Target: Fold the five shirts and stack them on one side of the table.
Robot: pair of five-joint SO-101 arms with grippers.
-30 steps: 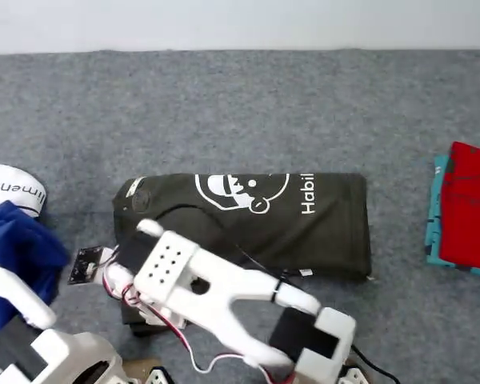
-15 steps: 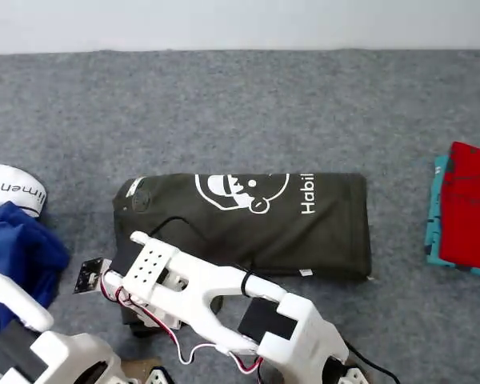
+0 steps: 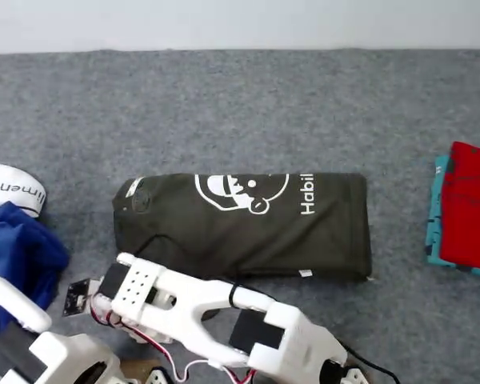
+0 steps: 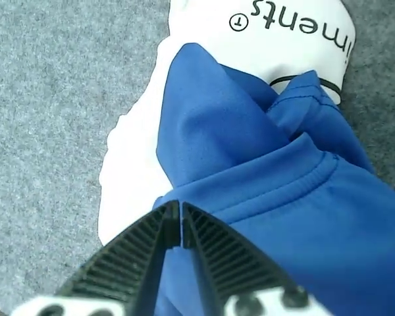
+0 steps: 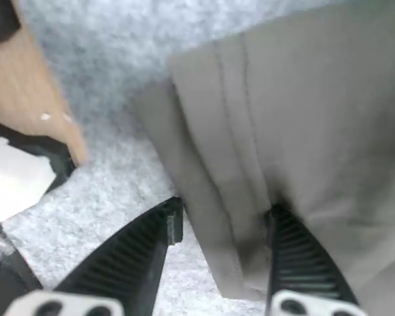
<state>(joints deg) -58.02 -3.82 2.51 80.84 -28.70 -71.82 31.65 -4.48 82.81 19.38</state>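
Grey carpet [image 3: 224, 104] bears red shirt [image 3: 474, 208] atop teal shirt [image 3: 434, 228].

The right arm [image 3: 216, 308] is white plastic with black servo blocks [image 3: 250, 332]. Its wrist bears a plate [image 3: 136, 282] drilled with holes; beside that plate run red, white and black wires [image 3: 154, 344]. The left gripper [image 4: 182, 224] and right gripper [image 5: 222, 220] have black ribbed fingers [image 4: 141, 253].
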